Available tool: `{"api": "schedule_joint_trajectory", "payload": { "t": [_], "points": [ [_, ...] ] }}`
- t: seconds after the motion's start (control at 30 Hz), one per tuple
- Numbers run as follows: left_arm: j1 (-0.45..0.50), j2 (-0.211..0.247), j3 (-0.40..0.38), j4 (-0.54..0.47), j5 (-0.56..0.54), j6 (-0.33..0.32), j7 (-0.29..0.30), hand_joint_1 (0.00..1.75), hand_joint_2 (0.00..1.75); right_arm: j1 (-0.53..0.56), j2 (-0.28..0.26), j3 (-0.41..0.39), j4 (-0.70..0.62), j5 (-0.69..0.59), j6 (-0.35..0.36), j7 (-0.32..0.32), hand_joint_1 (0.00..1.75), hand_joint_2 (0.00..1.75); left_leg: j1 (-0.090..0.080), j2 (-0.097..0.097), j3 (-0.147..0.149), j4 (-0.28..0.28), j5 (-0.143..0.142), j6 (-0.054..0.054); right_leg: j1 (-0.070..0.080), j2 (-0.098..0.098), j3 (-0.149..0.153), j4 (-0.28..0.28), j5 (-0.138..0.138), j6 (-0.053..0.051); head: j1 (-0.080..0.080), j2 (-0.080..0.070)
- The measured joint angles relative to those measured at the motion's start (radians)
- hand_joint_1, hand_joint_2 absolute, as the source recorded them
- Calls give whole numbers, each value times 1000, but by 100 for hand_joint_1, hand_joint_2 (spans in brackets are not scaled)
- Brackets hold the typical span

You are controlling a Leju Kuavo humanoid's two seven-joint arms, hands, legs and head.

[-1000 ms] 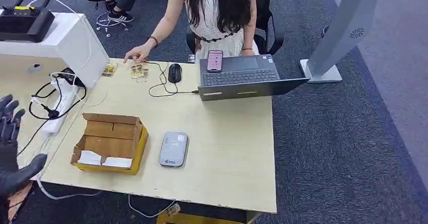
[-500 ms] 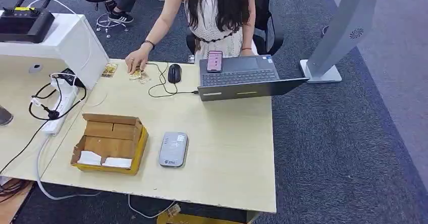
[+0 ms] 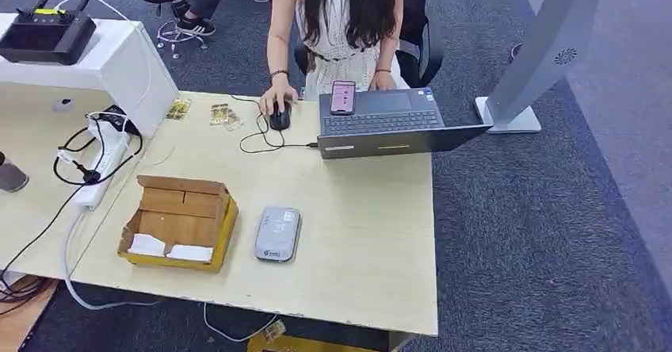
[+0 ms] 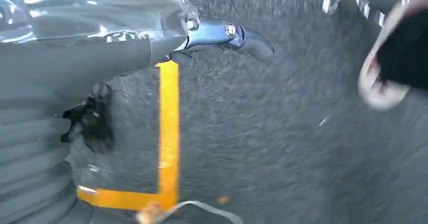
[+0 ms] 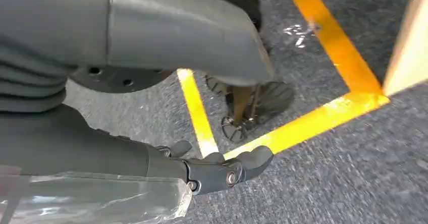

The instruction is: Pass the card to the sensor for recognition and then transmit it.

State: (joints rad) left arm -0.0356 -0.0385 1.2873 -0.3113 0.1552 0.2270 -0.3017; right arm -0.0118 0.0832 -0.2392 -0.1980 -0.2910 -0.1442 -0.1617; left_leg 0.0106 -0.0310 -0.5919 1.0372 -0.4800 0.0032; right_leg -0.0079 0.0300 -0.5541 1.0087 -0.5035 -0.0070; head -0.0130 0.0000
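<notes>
Two white cards [image 3: 167, 248] lie in an open cardboard box [image 3: 179, 203] near the table's front left. Right of the box, the grey card sensor [image 3: 276, 234] lies flat on the table [image 3: 357, 241]. In the left wrist view my left hand [image 4: 151, 42] hangs over grey carpet, one dark finger [image 4: 242, 36] stretched out, nothing in it. In the right wrist view my right hand [image 5: 151, 163] also hangs over the carpet with a dark finger [image 5: 237, 168] out straight and nothing held.
A person sits at the far side with a hand on the mouse [image 3: 279, 116], beside a laptop [image 3: 388, 122] with a phone on it. Small packets [image 3: 222, 115], a power strip with cables [image 3: 95, 158] and a white stand with a router [image 3: 47, 27] are at the left.
My left hand, raised at the left edge a second ago, has dropped out of the head view. The person's hand moved from the small packets to the mouse. The camera shifted slightly.
</notes>
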Motion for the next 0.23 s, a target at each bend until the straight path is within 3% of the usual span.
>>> {"api": "schedule_joint_trajectory", "payload": {
  "t": [0.07, 0.1, 0.23],
  "points": [
    [4, -2, -66, 9, -11, -10, 17, 0, 175, 7, 0, 9, -7, 15, 6, 6, 0, 175, 0, 1, 1, 0, 0, 0, 0, 1, 0, 0, 0, 0, 0, 0],
    [7, -3, -100, 11, -16, -15, 26, 0, 0, 12, -1, 17, -11, 24, 13, 13, 0, 0, 1, 1, 1, 0, 0, 0, 1, 1, 0, 0, 0, 0, 0, 0],
    [27, -3, -233, 14, -34, -42, 60, 0, 0, 29, -8, 40, -29, 57, 27, 31, 0, 0, 1, 1, 1, 0, 0, 0, 1, 1, 0, 0, 0, -1, 0, 0]
  ]
}}
